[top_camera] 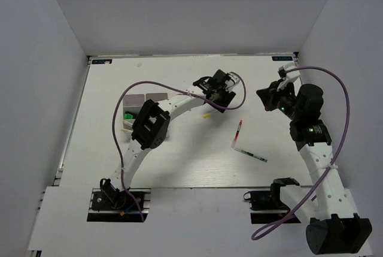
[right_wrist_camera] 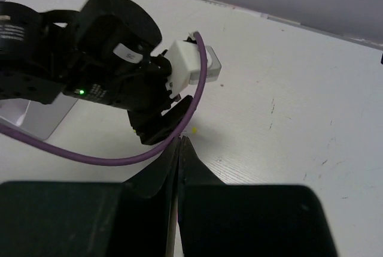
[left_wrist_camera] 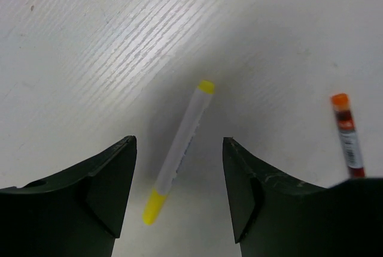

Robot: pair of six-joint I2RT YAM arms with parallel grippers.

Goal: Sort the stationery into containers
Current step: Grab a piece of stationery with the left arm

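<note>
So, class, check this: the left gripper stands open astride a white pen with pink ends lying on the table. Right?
One slip: the ends are yellow, not pink, as the left wrist view shows. The left gripper does stand open astride the white pen lying on the table.

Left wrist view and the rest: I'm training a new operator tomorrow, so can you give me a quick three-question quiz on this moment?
1. True or false: the left gripper is shut on the yellow-tipped pen.
2. Pick one: the right gripper is A) wide open, B) shut, C) out of view.
3. Fill in: in the left wrist view, the tube lying to the right of the pen has an ___ cap.

Key: 1 false, its jaws stand open on either side of the pen, which lies on the table; 2 B; 3 orange.
</note>
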